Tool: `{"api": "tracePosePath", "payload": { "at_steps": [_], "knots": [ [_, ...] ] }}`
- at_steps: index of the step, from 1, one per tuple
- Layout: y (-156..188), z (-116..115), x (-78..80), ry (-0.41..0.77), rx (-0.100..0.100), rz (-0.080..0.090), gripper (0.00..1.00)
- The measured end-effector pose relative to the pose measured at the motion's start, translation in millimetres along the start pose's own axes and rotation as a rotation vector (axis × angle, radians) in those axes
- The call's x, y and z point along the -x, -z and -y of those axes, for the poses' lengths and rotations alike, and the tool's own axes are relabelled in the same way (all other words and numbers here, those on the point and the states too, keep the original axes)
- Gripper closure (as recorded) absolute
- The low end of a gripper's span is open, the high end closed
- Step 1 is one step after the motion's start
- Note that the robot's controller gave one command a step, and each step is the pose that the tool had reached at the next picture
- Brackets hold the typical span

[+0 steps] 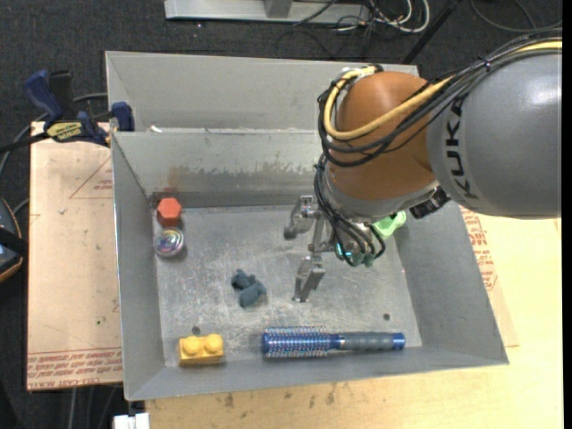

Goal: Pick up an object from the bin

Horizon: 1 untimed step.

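Grey bin point(134, 266) beneath gripper point(307, 256) (jaws apart)

Single fixed camera, mounted above the grey metal bin point(223, 96), looking down at a slight oblique angle from the bin's near side, far wall's inner face exposed, whole bin filling most of frame, arm point(509, 141) entering from frame right, cables point(375, 7) beyond far rim.

I see even overhead light on the bin point(232, 164), short soft shadows beside its things, mild glare on the orange cover point(375, 105), and dim floor point(54, 25) beyond the rim.
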<state>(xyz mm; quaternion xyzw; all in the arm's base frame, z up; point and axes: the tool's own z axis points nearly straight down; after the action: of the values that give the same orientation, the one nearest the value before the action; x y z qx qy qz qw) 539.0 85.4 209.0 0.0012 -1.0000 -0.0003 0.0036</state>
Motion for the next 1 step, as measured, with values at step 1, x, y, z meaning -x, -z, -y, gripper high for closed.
{"api": "tracePosePath", "payload": {
  "at_steps": [1],
  "knots": [
    [-99.8,-19.0,-17.6,0.301,0.0,0.01,0.0]
  ]
}}
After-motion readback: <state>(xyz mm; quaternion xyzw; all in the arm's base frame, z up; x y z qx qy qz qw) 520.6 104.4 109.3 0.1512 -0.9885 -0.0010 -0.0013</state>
